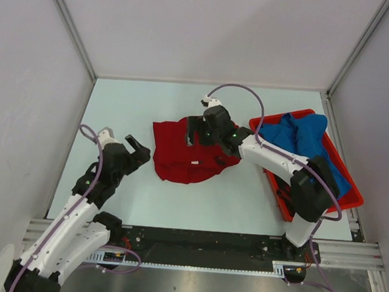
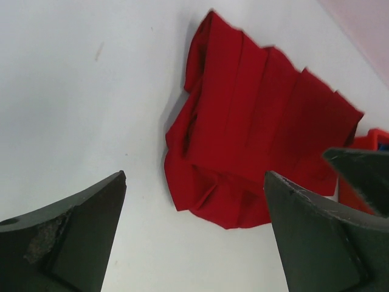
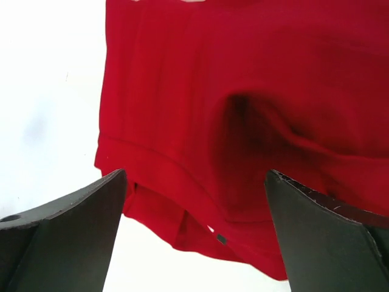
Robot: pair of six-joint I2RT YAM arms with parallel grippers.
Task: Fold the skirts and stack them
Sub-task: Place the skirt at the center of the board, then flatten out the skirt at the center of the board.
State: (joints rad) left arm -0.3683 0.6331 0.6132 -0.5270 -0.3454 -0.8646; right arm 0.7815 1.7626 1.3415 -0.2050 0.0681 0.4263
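Right gripper [image 3: 194, 176], jaws spread wide and holding nothing, hovers over the red skirt's [image 1: 180, 164] far part, while the left gripper [image 1: 138, 150], likewise spread, sits beside its left edge.

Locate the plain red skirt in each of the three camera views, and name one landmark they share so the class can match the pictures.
Top external: the red skirt lies mid-table, left of the red tray.
Left wrist: upper right of centre, pleats showing.
Right wrist: it fills most of the picture.
Shared landmark: the pale table bordering the skirt on each picture's left side.
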